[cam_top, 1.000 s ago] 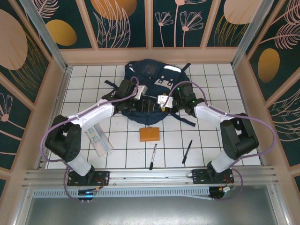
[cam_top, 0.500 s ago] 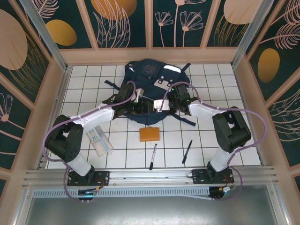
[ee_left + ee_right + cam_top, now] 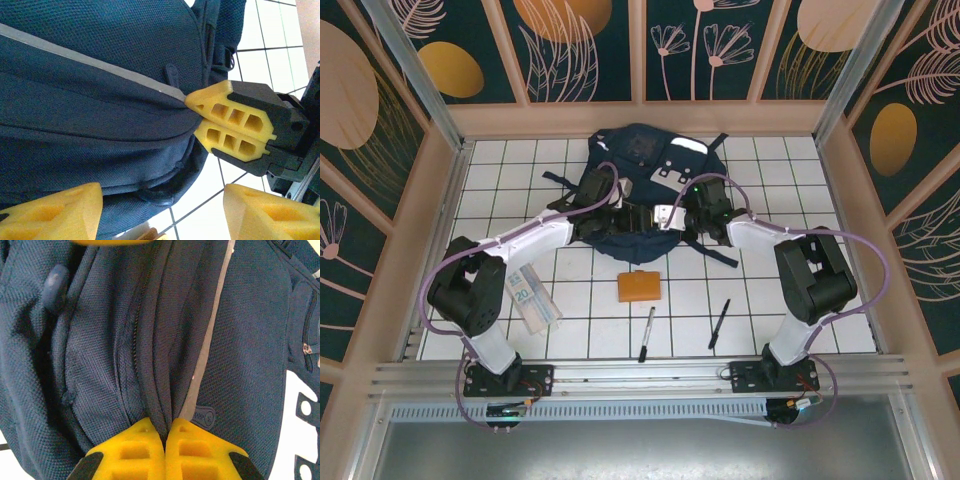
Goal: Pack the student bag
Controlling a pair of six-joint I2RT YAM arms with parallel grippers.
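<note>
The student bag point(image 3: 645, 165) is a navy backpack with a pale stripe, lying flat at the back of the table. My right gripper point(image 3: 660, 224) is at its near edge. In the right wrist view this gripper point(image 3: 165, 447) is shut on a raised fold of the bag point(image 3: 240, 340) beside the stripe and zipper. My left gripper point(image 3: 636, 220) faces it from the left. In the left wrist view it point(image 3: 160, 215) stands open over the bag's lower edge point(image 3: 100, 100), nothing between its fingers point(image 3: 55, 210). The right gripper's pinching fingers point(image 3: 230, 125) show there too.
An orange block point(image 3: 638, 286) lies on the white tiles in front of the bag. A bundle of banknotes point(image 3: 533, 297) lies at the left, and a white pen and a black pen point(image 3: 647, 332) point(image 3: 720, 322) near the front edge. Wooden walls fence the table.
My right gripper has gone from open to shut, pinching a fold of the bag. Both arms have shifted slightly inward at the bag's near edge.
</note>
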